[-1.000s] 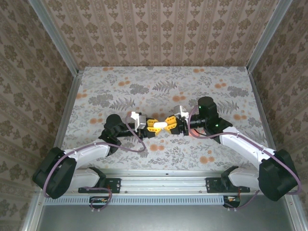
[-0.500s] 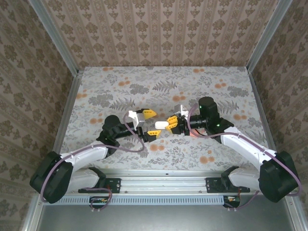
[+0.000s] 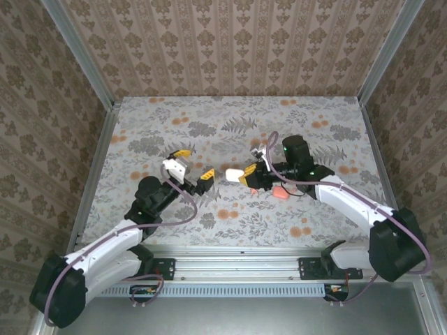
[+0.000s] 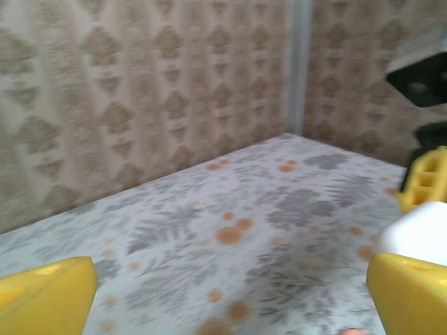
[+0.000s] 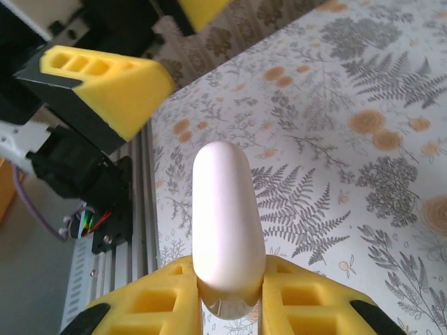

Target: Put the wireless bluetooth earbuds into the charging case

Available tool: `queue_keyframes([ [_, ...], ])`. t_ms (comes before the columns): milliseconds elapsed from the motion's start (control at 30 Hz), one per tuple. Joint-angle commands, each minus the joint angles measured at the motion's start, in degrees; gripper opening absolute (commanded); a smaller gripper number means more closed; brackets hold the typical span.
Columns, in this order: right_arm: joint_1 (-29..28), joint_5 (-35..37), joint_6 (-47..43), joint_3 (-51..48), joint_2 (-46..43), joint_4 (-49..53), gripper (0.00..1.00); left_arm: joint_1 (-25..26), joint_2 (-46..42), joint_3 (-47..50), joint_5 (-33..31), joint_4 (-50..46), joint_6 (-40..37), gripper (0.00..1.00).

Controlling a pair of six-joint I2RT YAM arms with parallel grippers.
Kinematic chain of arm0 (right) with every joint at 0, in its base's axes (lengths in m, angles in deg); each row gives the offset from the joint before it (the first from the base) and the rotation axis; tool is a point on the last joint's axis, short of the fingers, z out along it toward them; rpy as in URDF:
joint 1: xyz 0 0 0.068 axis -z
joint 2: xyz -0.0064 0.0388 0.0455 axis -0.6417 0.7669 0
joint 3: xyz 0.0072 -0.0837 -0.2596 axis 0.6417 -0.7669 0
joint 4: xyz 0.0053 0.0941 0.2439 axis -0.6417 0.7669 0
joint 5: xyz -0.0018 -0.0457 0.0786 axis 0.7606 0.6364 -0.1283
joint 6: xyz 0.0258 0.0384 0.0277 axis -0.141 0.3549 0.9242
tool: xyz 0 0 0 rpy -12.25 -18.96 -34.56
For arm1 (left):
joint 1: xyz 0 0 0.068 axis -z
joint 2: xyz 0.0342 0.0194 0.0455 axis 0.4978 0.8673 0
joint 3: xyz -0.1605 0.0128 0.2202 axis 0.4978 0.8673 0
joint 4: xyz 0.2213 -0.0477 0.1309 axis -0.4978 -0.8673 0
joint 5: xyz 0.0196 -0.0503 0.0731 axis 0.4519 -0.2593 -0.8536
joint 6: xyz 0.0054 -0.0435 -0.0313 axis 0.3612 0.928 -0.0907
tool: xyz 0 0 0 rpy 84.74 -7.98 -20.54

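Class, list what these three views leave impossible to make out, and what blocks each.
- Top view: coral-pink item sits partly under the right arm; too small to identify.
- Left wrist view: white case is blurred and cut off by the frame's right edge.
- Right wrist view: the white case's lower end is hidden between the right end effector's fingers.

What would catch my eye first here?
A smooth white case sticks out of the right pincer, clamped between its yellow fingers above mid-table. The left pincer gapes wide open facing past it toward the back of the table. A coral-pink piece lies on the flowery table beneath the right arm.
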State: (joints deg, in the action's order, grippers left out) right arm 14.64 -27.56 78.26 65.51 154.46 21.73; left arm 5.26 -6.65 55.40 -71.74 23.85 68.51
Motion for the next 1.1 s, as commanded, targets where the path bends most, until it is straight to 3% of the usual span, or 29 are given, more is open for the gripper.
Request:
queue_keyframes([
  [0, 0.0, 3.2, 8.3, 4.6, 3.8, 4.6, 0.22, -1.6, -3.2, -0.3, -14.4, -8.8, 2.6, 1.0],
  [167, -1.0, 4.9, 15.0, 10.9, 12.4, 7.8, 0.23, -5.4, -6.3, -1.1, -19.7, -17.4, 7.3, 1.0],
  [367, -3.3, 4.8, 22.8, 21.8, 25.3, 11.8, 0.24, -11.3, -6.8, -2.4, -19.7, -25.5, 10.0, 1.0],
  [667, -8.0, 3.5, 28.5, 38.8, 43.2, 16.6, 0.23, -16.7, -6.7, -2.1, -18.5, -27.1, 12.1, 1.0],
  [1067, -8.5, 1.6, 33.7, 48.8, 54.6, 18.2, 0.26, -18.1, -5.3, -1.5, -17.1, -26.4, 13.0, 1.0],
])
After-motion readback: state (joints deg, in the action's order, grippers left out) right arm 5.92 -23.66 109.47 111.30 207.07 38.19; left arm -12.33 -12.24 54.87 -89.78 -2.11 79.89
